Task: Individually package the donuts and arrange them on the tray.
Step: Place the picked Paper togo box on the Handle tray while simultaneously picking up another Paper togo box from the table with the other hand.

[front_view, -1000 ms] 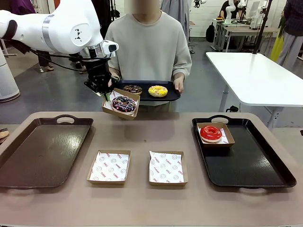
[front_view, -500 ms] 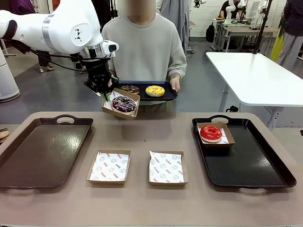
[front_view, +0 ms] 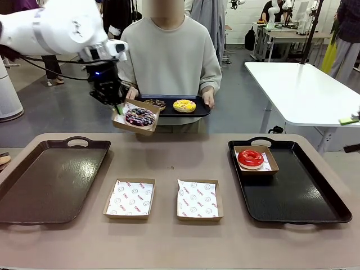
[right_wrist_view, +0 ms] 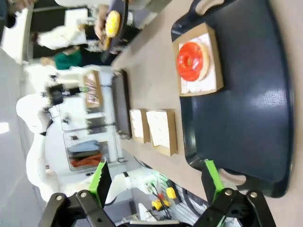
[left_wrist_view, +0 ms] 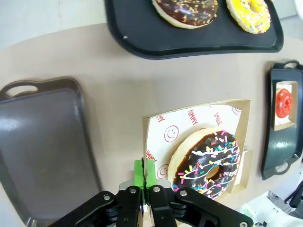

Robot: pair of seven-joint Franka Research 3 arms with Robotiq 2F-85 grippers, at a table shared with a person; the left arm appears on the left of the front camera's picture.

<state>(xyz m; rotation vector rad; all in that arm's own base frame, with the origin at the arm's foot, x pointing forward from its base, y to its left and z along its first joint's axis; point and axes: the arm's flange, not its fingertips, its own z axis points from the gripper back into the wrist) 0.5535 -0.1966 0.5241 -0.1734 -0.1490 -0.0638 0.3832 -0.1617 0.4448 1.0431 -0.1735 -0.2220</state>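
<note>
Left gripper (left_wrist_view: 145, 176): jaws clenched on the rim of a cardboard box (left_wrist_view: 243, 124), with the sprinkled chocolate donut (left_wrist_view: 208, 163) lying in it just past the fingertips. Farther ahead, the person's tray (left_wrist_view: 142, 35) carries the dark chocolate donut (left_wrist_view: 187, 10) and the yellow donut (left_wrist_view: 249, 13). Right gripper (right_wrist_view: 156, 182): fingers spread, empty; the red donut (right_wrist_view: 191, 61) sits boxed on the black tray (right_wrist_view: 246, 104) beyond it.
</note>
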